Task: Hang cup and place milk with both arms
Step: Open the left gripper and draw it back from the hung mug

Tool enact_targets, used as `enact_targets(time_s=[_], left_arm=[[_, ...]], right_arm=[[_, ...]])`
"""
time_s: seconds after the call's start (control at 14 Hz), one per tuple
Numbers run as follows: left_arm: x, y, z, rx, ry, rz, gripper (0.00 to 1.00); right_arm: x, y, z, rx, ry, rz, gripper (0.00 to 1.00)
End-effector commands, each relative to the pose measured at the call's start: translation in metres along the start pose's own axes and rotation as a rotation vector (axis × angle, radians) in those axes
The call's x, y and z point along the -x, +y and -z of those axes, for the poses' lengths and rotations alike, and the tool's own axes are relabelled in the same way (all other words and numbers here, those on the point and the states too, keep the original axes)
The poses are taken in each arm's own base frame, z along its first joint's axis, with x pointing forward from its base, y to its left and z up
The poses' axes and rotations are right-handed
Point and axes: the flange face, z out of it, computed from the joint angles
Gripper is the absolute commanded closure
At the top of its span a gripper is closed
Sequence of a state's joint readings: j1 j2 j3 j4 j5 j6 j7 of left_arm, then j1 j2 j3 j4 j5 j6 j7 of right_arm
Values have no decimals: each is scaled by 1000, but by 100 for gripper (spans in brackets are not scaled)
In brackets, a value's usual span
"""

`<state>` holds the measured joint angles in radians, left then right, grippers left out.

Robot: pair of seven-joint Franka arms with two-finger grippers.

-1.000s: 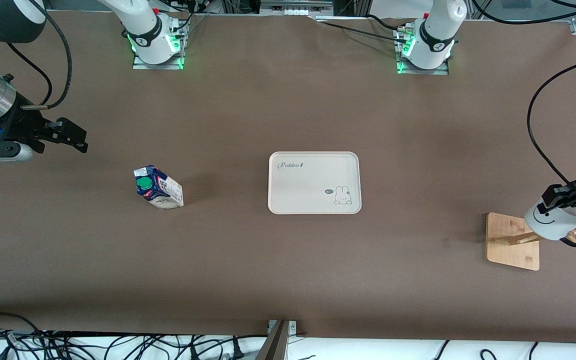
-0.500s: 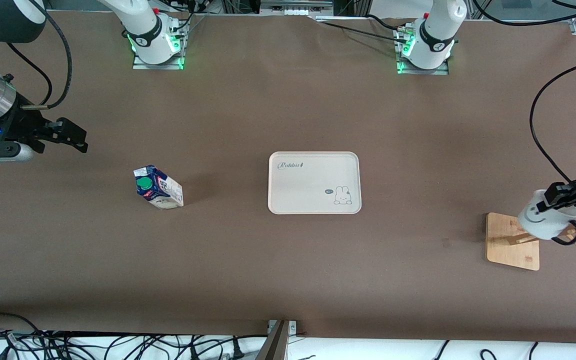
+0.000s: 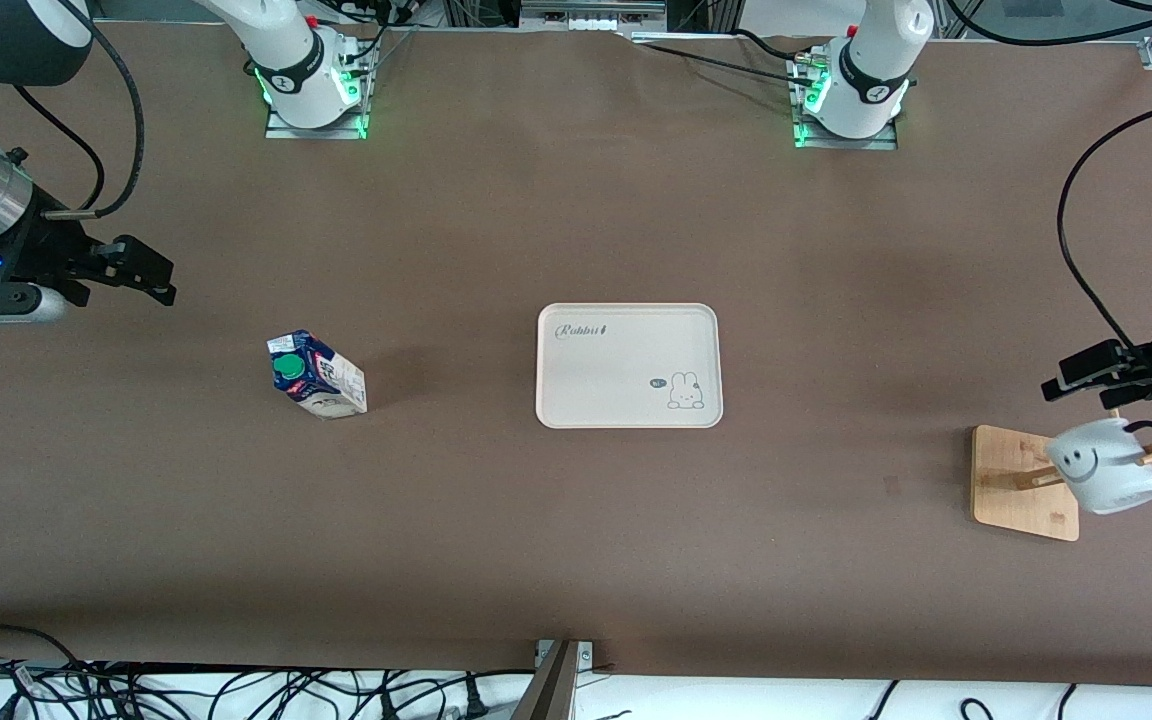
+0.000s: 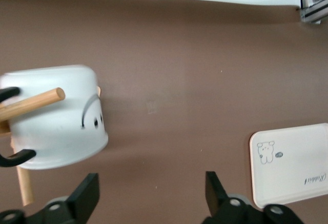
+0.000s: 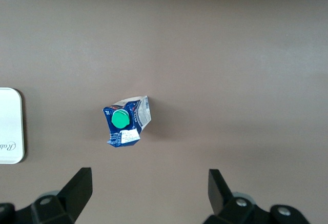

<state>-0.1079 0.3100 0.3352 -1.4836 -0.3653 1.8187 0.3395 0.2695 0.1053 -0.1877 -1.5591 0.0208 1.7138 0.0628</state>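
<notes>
The white cup (image 3: 1106, 475) with its smiley face hangs by its black handle on a peg of the wooden rack (image 3: 1024, 481) at the left arm's end of the table; it also shows in the left wrist view (image 4: 54, 119). My left gripper (image 3: 1071, 377) is open and empty, just above the rack and apart from the cup; its fingertips (image 4: 89, 190) frame bare table. The milk (image 3: 316, 375) stands upright toward the right arm's end, also in the right wrist view (image 5: 125, 120). My right gripper (image 3: 151, 272) is open and empty, up in the air at the right arm's end, apart from the milk.
A cream tray (image 3: 628, 366) with a rabbit drawing lies at the table's middle, also in the left wrist view (image 4: 292, 167) and at the edge of the right wrist view (image 5: 10, 126). Cables lie along the table's near edge.
My left gripper let go of the cup and is still just above the rack. The cup now hangs on the peg, swung lower. The right arm and the milk have not moved.
</notes>
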Motion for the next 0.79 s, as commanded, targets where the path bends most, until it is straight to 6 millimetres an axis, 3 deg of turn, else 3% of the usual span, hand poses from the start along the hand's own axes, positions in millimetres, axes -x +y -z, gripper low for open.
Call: enact_targets(time_s=[0.0, 0.21, 0.36, 0.64, 0.71], left_arm=[[0, 39, 25, -72, -76, -51, 0], [10, 95, 54, -140, -168, 49, 0], [12, 112, 64, -185, -174, 47, 0], [10, 113, 58, -202, -192, 32, 0], [13, 112, 64, -231, -195, 31, 0]], right_arm=[[1, -2, 6, 16, 1, 8, 0], [1, -2, 6, 16, 1, 8, 0], [1, -2, 6, 16, 1, 8, 0], [0, -2, 6, 17, 1, 8, 0], [1, -2, 6, 16, 1, 8, 0]])
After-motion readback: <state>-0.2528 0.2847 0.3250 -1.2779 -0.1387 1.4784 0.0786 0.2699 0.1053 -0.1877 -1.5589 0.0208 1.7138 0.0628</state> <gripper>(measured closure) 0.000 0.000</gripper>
